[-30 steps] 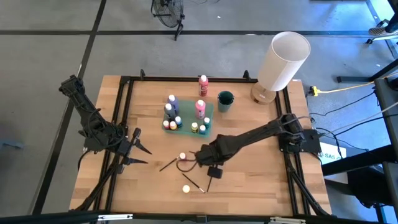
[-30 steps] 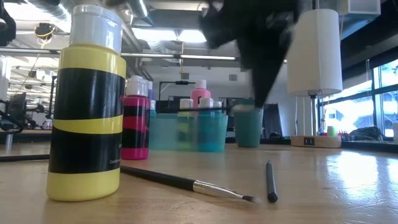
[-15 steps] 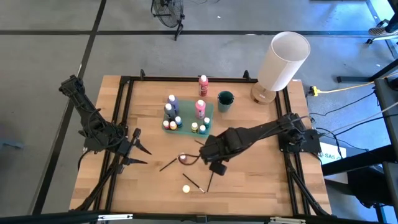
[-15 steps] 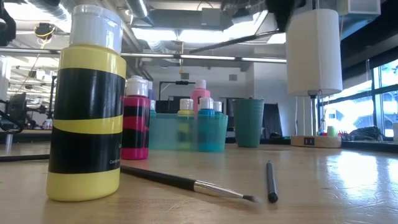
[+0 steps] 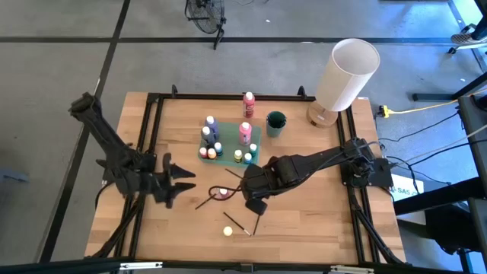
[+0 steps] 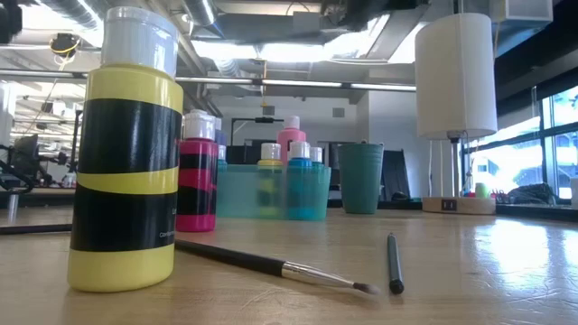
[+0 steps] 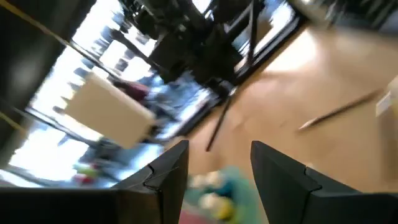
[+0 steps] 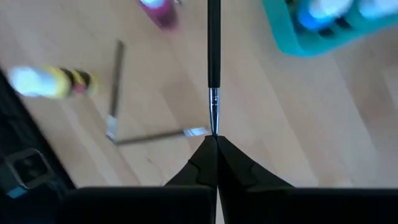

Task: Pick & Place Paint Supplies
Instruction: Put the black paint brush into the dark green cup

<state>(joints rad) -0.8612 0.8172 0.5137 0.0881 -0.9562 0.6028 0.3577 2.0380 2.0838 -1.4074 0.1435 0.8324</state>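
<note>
My right gripper (image 5: pixel 246 183) hangs over the table's middle, shut on a thin dark-handled brush (image 8: pixel 213 50), which also shows in the high view (image 5: pixel 234 175). My left gripper (image 5: pixel 183 183) is open over the left half of the table and holds nothing (image 7: pixel 217 168). On the wood stand a pink bottle (image 5: pixel 223 191) and a yellow bottle (image 5: pixel 227 230). Loose brushes (image 5: pixel 204 202) (image 5: pixel 237 223) (image 5: pixel 257 223) lie flat beside them. A teal tray (image 5: pixel 255 156) holds several white-capped bottles. My right gripper pinches the brush by its bristle end (image 8: pixel 214 127), just past the metal ferrule, between the free ends of its two fingers. The fingers come from above, pointing steeply down. The brush is clear of the table, its dark handle sticking out sideways toward the table's left.
A teal cup (image 5: pixel 275 123) and a tall pink bottle (image 5: pixel 249 101) stand behind the tray. A big white cylinder (image 5: pixel 346 72) stands at the far right corner. Black frame rails (image 5: pixel 152 137) run along the table's sides. Bare wood lies at the near right.
My right gripper has risen from the table, staying shut, and has lifted the brush clear of the wood. My left gripper has moved toward the table's middle and rolled about its own axis, its fingers still apart.
</note>
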